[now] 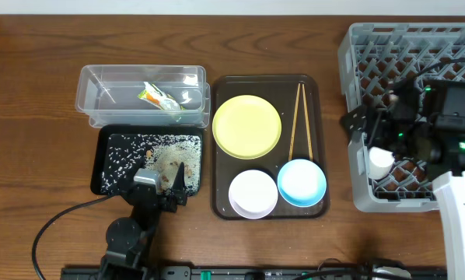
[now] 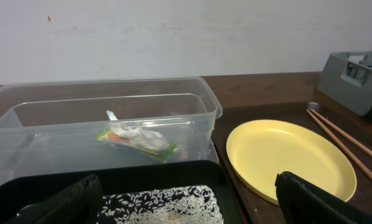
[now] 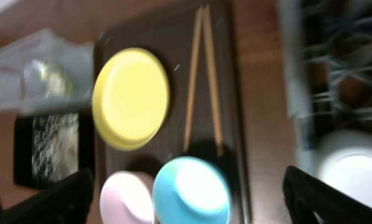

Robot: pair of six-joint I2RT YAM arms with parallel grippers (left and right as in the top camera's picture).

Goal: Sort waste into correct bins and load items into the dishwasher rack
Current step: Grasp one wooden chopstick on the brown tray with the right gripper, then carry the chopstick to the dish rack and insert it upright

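The green-and-orange wrapper (image 1: 159, 97) lies in the clear tub (image 1: 100, 78); it also shows in the left wrist view (image 2: 136, 138). Rice crumbs and brown scraps (image 1: 159, 155) lie in the black tray (image 1: 104, 167). My left gripper (image 1: 169, 177) is open and empty over that tray's near right part (image 2: 189, 186). The yellow plate (image 1: 246, 126), chopsticks (image 1: 298, 120), white bowl (image 1: 253, 194) and light-blue bowl (image 1: 302, 182) sit on the brown serving tray. The small white cup (image 1: 380, 161) sits in the grey rack (image 1: 411, 47). My right gripper (image 3: 186, 190) is open and empty, high near the rack's left edge.
The dark brown serving tray (image 1: 217, 155) lies between the bins and the rack. A black cable (image 1: 54, 225) loops on the table at front left. The right arm's body (image 1: 442, 117) covers part of the rack. A wall stands behind the tub (image 2: 173, 37).
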